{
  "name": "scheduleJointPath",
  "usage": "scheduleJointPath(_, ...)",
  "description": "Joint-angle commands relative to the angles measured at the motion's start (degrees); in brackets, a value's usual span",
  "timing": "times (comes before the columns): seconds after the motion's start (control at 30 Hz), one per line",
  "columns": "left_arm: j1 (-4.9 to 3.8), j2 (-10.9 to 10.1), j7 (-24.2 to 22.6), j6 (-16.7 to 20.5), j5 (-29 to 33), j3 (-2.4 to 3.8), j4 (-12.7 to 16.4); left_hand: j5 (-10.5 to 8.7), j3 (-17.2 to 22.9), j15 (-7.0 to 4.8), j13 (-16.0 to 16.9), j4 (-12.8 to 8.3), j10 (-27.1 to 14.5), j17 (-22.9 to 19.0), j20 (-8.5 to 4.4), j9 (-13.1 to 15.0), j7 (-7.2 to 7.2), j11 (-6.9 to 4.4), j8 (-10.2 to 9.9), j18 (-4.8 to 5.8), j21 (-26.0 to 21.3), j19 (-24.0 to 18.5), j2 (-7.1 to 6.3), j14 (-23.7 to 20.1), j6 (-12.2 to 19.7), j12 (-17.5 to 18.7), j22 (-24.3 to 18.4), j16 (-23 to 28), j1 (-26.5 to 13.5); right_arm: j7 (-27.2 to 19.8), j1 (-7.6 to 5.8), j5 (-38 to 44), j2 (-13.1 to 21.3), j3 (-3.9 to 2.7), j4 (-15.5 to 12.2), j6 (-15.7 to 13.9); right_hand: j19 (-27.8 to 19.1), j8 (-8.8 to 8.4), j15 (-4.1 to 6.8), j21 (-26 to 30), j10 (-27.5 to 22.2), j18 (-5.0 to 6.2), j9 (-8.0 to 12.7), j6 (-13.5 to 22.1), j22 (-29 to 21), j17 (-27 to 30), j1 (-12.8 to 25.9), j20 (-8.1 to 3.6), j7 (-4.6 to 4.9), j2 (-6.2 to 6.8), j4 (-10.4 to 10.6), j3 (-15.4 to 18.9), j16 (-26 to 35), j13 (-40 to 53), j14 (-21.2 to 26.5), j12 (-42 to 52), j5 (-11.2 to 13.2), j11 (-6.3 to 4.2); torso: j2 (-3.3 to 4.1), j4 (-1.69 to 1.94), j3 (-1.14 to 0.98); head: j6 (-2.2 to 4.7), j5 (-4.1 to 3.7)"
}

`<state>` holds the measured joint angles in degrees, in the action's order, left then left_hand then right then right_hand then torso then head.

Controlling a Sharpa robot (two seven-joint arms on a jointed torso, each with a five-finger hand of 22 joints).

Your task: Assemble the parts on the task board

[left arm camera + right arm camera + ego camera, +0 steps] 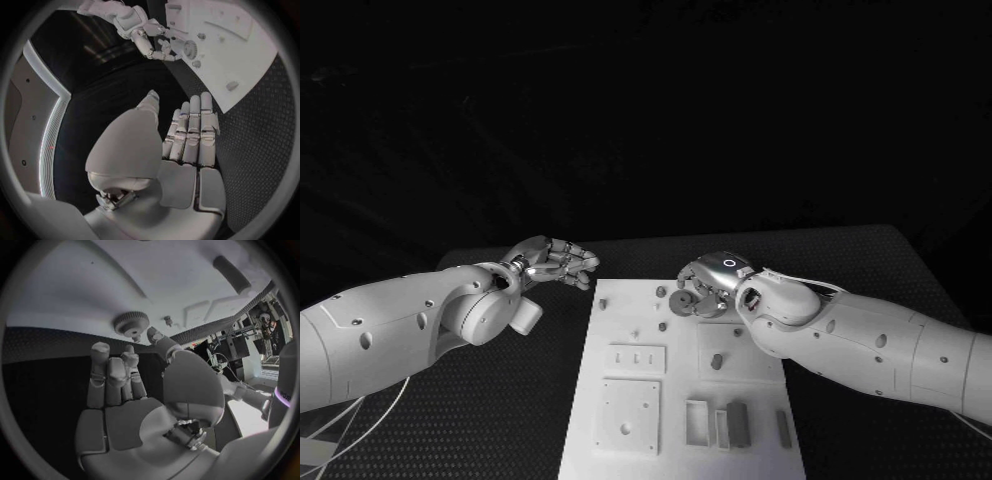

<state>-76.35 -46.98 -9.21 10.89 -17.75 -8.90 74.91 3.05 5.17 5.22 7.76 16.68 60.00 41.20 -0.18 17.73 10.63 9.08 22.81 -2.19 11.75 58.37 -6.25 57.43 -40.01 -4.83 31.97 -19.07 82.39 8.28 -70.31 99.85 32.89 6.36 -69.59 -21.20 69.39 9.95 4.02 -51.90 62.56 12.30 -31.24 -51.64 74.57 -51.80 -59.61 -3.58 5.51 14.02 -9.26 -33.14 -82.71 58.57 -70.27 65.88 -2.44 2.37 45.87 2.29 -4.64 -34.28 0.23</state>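
In the head view, the white board (678, 390) is seen in the middle of the black table (862, 260); the left hand (553, 262) is held over the table just beside the board's far left corner, and nothing is held in it; its fingers are curled in loosely. The right hand (708, 285) is held over the far end of the board; a round toothed gear (684, 301) is seen right under its fingers, but it cannot be told here if the gear is pinched or only touched. A small peg (662, 291) is seen near the gear; a dark part (717, 361) lies in the middle of the board; more upright parts (734, 420) are stood near the board's far end.

In the left wrist view, the left hand (187, 135) is seen with its fingers straight and close together, and nothing is held; the board (240, 45) lies past the fingertips, well apart from them. The right hand (147, 35) is seen there too, with its fingertips at the gear (187, 48) on the board.

In the right wrist view, the right hand (125, 385) is seen with its fingers up and a little apart; the gear (130, 323) lies flat on the board (94, 285) just past the fingertips; the thumb is near the gear's edge, and no grip on it is seen. A small peg (167, 320) is stood beside the gear; a dark long part (231, 272) lies farther off.
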Motion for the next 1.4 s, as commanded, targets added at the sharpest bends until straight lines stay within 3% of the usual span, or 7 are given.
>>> scheduleJointPath(0.03, -0.01, 0.2, -0.5, -0.7, 0.2, 0.03, 0.0, -0.01, -0.2, 0.19, 0.1, 0.0, 0.2, 0.1, -0.15, 0.1, 1.69, 0.33, -0.3, -1.14, -0.3, 0.0, 0.36, 0.4, 0.3, 0.3, 0.1, 0.3, 0.3, -0.6, -0.02, -1.3, -0.9, -0.02, 2.0, 1.1, 0.1, 0.28, -0.35, 0.3, -0.3, 2.7, -0.2, 3.5, 0.1, -0.1, 1.1, 0.33, 3.64, -0.9, 1.3, 0.0, 0.0, -0.1, 0.0, 0.5, -0.3, 0.2, 0.04, 0.07, 0.12, -0.12, -0.01)
scheduleJointPath(0.3, -0.01, 0.2, -0.5, -0.8, 0.2, 0.03, -0.1, -0.01, -0.2, 0.19, 0.1, 0.0, 0.2, 0.1, -0.15, 0.1, 1.7, 0.33, -0.4, -1.14, -0.3, 0.0, 0.38, 0.4, 0.3, 0.3, 0.1, 0.3, 0.3, -1.2, 0.01, -2.1, -2.2, 0.02, 4.0, 2.8, 0.0, 0.81, -0.1, 0.1, -0.3, 2.7, -0.4, 2.9, 0.4, -0.2, 1.1, 0.18, 3.36, -2.16, 1.5, 0.1, -0.1, -0.2, 0.0, 0.8, -0.3, -0.05, 0.11, 0.07, 0.07, -0.26, 0.13)
scheduleJointPath(0.5, -0.01, 0.3, -0.5, -0.8, 0.2, 0.03, -0.1, -0.01, -0.3, 0.19, 0.1, 0.0, 0.2, 0.1, -0.15, 0.1, 1.71, 0.33, -0.4, -1.14, -0.4, 0.0, 0.39, 0.4, 0.3, 0.3, 0.1, 0.4, 0.2, -1.5, 0.08, -2.4, -3.1, 0.07, 5.1, 3.1, -0.1, 0.8, -0.07, 0.1, -0.3, 2.7, -0.4, 2.9, 0.4, -0.3, 1.2, 0.17, 3.34, -2.24, 1.5, 0.3, -0.1, -0.2, 0.0, 0.8, -0.3, -0.07, 0.07, 0.03, 0.11, -0.34, 0.09)
scheduleJointPath(0.93, -0.01, 0.1, -0.5, -0.8, 0.2, 0.03, 0.0, -0.02, -0.3, 0.19, 0.1, 0.0, 0.2, 0.2, -0.15, 0.1, 1.72, 0.34, -0.4, -1.14, -0.4, 0.0, 0.41, 0.4, 0.3, 0.3, 0.1, 0.4, 0.2, -2.1, 0.21, -2.8, -2.3, 0.14, 4.3, 4.9, -0.2, 1.21, 0.06, 0.0, -0.4, 2.7, -0.6, 2.4, 0.6, -0.4, 1.2, 0.1, 3.18, -2.31, 1.1, 0.7, -0.2, -0.2, 0.0, 1.0, -0.3, -0.22, 0.05, -0.12, 0.05, -0.69, 0.32)
scheduleJointPath(1.4, -0.01, 0.2, -0.4, -0.8, 0.2, 0.03, 0.0, -0.01, -0.3, 0.19, 0.1, 0.0, 0.2, 0.2, -0.14, 0.1, 1.74, 0.35, -0.4, -1.13, -0.4, 0.0, 0.43, 0.4, 0.3, 0.3, 0.1, 0.4, 0.2, -2.6, 0.55, -3.3, -3.0, 0.25, 5.0, 6.6, -0.5, 1.17, 0.1, 0.0, -0.7, 2.7, -0.5, 2.7, 0.8, -0.4, 1.1, 0.1, 3.17, -2.19, 0.6, 1.0, -0.1, -0.3, 0.3, 1.2, -0.3, -0.24, 0.06, 0.07, 0.09, -0.84, 0.16)
